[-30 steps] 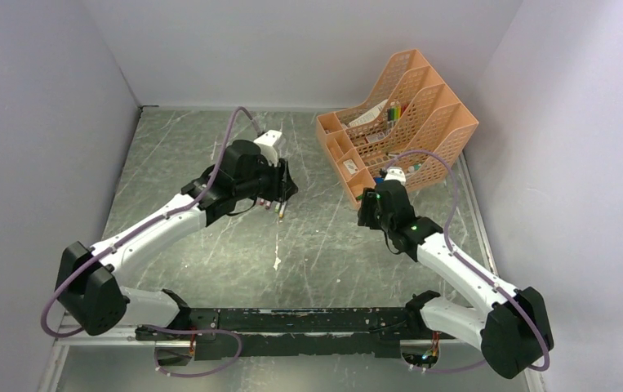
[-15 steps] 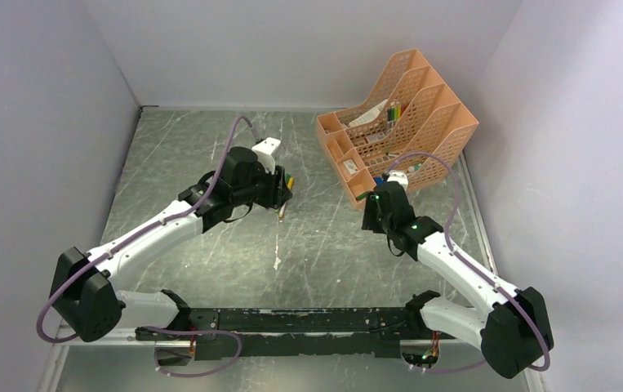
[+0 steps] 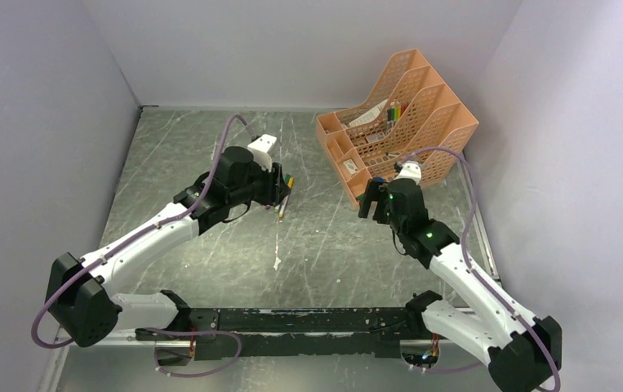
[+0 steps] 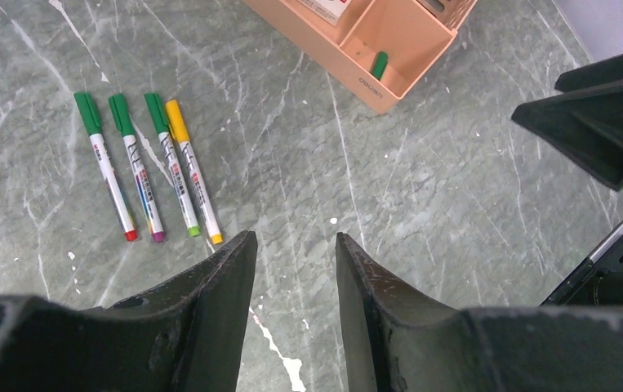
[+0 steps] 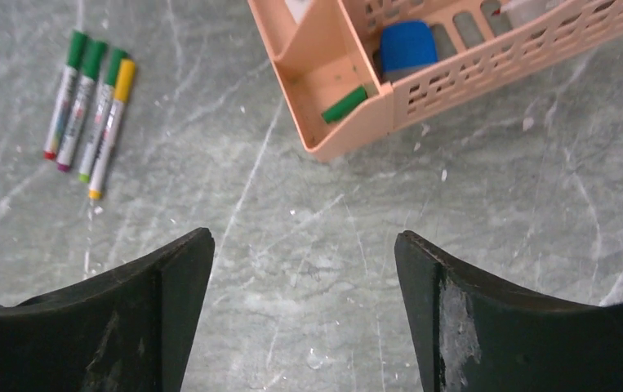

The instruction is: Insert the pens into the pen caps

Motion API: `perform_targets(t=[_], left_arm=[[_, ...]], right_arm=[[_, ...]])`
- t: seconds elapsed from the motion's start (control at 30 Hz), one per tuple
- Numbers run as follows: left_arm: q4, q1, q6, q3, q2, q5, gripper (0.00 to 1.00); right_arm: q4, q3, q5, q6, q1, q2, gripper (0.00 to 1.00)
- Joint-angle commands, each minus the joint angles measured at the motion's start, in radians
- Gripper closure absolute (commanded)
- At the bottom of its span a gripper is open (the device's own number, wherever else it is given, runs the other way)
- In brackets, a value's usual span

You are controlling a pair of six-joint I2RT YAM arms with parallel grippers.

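Note:
Four white pens (image 4: 149,167) lie side by side on the table, three with green caps and one with a yellow cap. Their far ends are red, purple, green and yellow. They also show in the right wrist view (image 5: 89,114) and the top view (image 3: 283,200). One loose green cap (image 5: 344,104) lies in the front compartment of the orange organizer (image 5: 357,135), also seen from the left wrist (image 4: 380,64). My left gripper (image 4: 291,238) is open and empty, above the pens, partly covering them in the top view. My right gripper (image 5: 304,238) is open and empty, above bare table in front of the organizer.
The orange mesh organizer (image 3: 398,114) stands at the back right, holding a bundle of coloured markers (image 3: 391,110), papers and a blue object (image 5: 408,47). A white scrap (image 3: 277,263) lies mid-table. Walls close in on the left, back and right.
My left gripper has drawn back slightly to the left, still above the pens, which now show more in the top view. My right wrist has shifted right and up, nearer the organizer.

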Motion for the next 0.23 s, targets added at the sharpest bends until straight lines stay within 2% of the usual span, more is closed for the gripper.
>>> perform_targets(t=[0.0, 0.2], left_arm=[[0.002, -0.001, 0.007, 0.011, -0.001, -0.015, 0.49], [0.004, -0.001, -0.005, 0.009, -0.005, -0.013, 0.5]], right_arm=[[0.02, 0.026, 0.057, 0.02, 0.0, -0.044, 0.17], [-0.045, 0.072, 0.069, 0.037, 0.0, 0.001, 0.17]])
